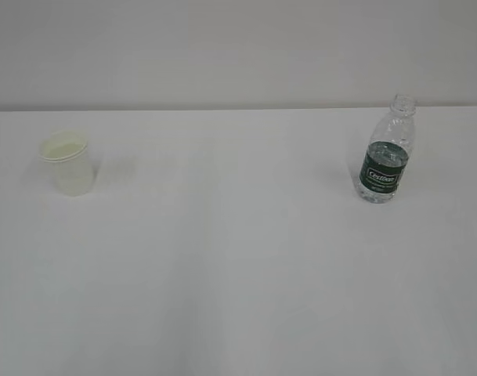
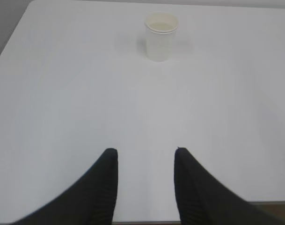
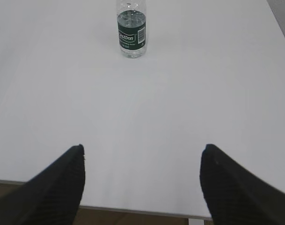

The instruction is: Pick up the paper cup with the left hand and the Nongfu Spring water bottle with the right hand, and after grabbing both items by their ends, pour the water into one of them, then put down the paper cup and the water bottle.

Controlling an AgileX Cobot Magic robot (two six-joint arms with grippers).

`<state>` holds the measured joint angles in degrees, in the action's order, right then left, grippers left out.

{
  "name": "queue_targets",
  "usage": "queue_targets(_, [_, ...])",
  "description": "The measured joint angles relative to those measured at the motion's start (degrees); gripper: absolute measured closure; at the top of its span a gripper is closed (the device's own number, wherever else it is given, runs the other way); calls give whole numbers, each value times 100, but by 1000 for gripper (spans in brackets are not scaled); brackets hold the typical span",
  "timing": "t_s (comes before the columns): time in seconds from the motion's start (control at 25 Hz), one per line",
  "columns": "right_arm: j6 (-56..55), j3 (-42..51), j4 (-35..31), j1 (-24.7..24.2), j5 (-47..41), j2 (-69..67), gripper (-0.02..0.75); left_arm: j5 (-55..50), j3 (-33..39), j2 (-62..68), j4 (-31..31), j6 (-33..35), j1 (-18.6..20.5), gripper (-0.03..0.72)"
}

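Both tools are gaping empty. Cup (image 2: pixel 161 36) is standing upright dead ahead of left tool (image 2: pixel 146 157); bottle (image 3: pixel 131 29) upright, ahead of right tool (image 3: pixel 142 154), slightly left.

Bright, even, washed-out light; faint soft shadows; slightly soft focus, no glare.

In the right wrist view the top edge cuts off the Nongfu Spring water bottle (image 3: pixel 131 35) above its label. Both arms lie outside the exterior view. The label's small white lettering is too blurred to read.
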<state>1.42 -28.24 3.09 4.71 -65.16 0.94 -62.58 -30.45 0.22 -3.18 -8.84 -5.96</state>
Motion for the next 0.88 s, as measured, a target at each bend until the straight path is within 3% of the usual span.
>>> queue_targets(0.4, [10,0,-4,0,-7,0,164,-8,0,0,0,0,0,265])
queue_targets(0.88, [10,0,-26,0,-7,0,164,-8,0,0,0,0,0,251])
